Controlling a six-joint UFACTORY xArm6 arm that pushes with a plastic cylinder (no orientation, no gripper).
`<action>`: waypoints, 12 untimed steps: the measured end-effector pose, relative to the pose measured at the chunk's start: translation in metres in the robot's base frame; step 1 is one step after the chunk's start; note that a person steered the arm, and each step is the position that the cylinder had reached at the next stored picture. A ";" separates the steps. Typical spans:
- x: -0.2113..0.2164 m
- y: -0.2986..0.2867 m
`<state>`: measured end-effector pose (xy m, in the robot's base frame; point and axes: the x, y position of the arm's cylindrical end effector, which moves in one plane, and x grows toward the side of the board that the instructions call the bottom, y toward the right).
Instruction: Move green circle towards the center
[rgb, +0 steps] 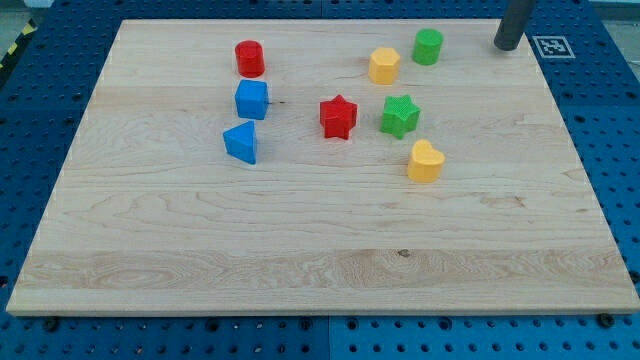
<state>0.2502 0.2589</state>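
Tip (507, 46) sits at board's (300, 240) top-right corner, right of green circle (428, 46), apart; no claw, nothing held.

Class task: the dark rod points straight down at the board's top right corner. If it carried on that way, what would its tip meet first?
My tip would meet the bare wooden board, probably touching already; the green cylinder block sits to its left.
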 end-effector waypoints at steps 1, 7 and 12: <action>0.003 -0.005; 0.024 -0.071; -0.024 -0.182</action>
<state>0.2264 0.0767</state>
